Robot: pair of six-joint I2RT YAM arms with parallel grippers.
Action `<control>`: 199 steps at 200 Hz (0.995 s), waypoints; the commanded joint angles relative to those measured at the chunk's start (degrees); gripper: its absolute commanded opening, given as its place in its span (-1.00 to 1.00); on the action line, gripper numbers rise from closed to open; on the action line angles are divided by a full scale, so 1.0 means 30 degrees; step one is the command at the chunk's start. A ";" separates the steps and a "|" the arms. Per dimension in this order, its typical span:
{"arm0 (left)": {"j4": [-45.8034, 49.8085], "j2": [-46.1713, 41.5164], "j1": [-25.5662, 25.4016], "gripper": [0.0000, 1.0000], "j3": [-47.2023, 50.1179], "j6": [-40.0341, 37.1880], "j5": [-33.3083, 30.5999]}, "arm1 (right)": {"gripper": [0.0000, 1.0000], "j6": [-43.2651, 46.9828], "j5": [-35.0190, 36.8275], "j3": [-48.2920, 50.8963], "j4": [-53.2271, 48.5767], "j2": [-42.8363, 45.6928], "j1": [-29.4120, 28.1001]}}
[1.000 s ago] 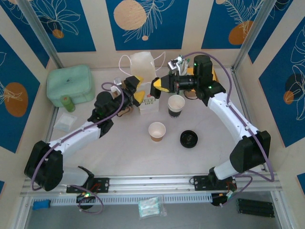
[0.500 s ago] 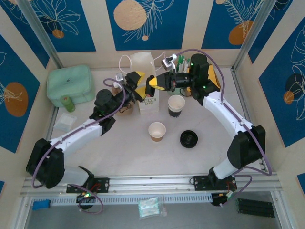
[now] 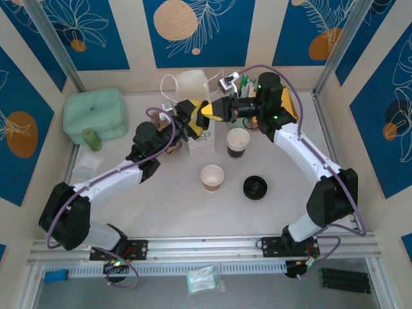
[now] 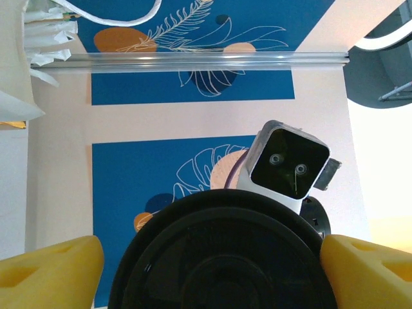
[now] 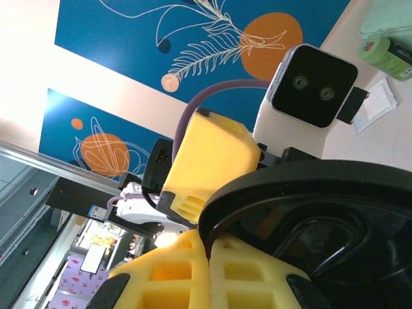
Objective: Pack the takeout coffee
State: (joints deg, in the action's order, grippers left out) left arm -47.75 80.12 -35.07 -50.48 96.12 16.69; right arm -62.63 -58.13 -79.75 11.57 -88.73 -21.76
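Observation:
The takeout coffee, a lidless brown paper cup, stands upright at the table's middle, away from both grippers. Above the white carrier bag the two grippers meet tip to tip. My right gripper is shut, pinching the rim of a black round lid between its yellow fingertips. My left gripper is open, with the same lid between its yellow fingers. The right-hand finger looks to be touching the lid, and a thin gap shows at the other.
A white cup with a black band stands beside the bag. A second black lid lies right of the brown cup. A green pouch, a small green bottle and a napkin packet sit at the left.
My left gripper has swung right and up to the right gripper, and its jaws have narrowed around the lid. The right gripper rose a little, then held still, staying shut.

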 commanded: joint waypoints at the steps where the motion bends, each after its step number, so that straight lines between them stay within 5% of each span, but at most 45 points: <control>1: -0.1069 0.0101 -0.0282 0.67 -0.0593 0.0100 0.0022 | -1.00 -0.0101 -0.0435 0.0001 0.0361 0.0052 -0.0003; 138: -0.1430 0.0266 -0.0692 0.39 -0.0633 0.0164 -0.0408 | -1.00 0.0390 -0.0095 0.0795 -0.0352 0.0366 0.0336; 199: -0.1505 0.0465 -0.0699 0.37 -0.0214 0.0040 -0.0533 | -0.46 0.0923 0.0322 0.1262 -0.1188 0.0790 0.0729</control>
State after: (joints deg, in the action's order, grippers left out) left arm -48.69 81.43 -36.42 -50.54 96.18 14.98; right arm -61.52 -58.13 -77.10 10.87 -88.09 -20.32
